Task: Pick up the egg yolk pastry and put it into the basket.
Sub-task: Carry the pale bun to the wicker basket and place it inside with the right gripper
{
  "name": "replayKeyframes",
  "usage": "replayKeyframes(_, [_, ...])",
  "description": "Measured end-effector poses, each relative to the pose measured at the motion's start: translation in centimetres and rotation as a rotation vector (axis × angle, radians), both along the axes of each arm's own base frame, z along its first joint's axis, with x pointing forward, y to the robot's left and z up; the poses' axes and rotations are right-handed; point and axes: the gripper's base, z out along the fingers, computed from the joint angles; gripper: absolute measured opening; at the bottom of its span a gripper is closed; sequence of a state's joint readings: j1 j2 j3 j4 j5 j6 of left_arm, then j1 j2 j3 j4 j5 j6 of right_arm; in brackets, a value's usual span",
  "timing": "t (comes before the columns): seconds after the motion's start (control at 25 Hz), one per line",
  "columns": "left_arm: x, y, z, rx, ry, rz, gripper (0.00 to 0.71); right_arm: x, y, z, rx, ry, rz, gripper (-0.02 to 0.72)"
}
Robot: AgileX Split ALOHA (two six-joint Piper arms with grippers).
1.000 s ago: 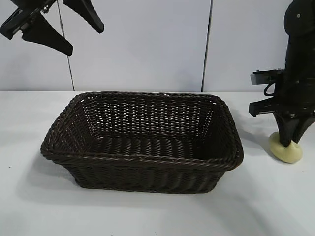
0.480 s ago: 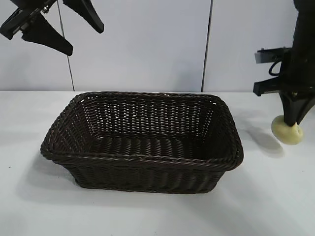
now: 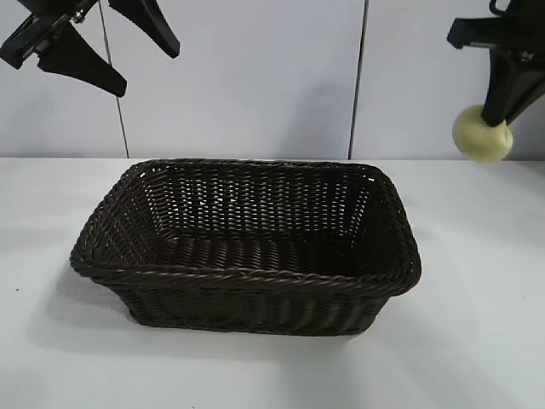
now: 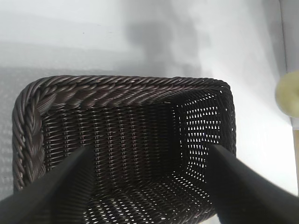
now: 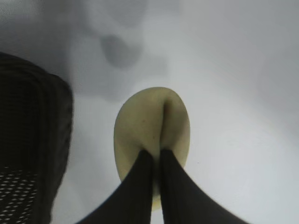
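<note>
Pastry point(image 3: 482, 134) in right end effector point(image 3: 496, 121)

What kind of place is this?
Probably a robot test bench: a bare white table against plain wall panels, one wicker basket, and two black robot arms, the right hand lifting a pastry.

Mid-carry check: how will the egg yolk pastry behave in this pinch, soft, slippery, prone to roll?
Probably soft: the right gripper has pinched a crease into the egg yolk pastry. It likely weighs little, hanging from a narrow fingertip grip. Being rounded, it may roll a bit once dropped into the basket.
</note>
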State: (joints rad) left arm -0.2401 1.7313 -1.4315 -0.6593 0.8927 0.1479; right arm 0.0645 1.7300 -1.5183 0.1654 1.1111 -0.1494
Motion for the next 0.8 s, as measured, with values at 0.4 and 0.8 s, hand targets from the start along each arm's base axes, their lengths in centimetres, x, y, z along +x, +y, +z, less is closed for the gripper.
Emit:
replayKeyframes(0.4, [0.0, 0.0, 0.0, 0.003, -0.001, -0.001, 0.497, -0.9, 4.9, 0.6, 0.095, -0.015, 0.141, 0.024])
replayKeyframes(0.8, [0.0, 0.0, 0.0, 0.003, -0.001, -0.001, 0.497, -2.3, 13.1, -1.4, 0.104, 0.009, 0.331, 0.024])
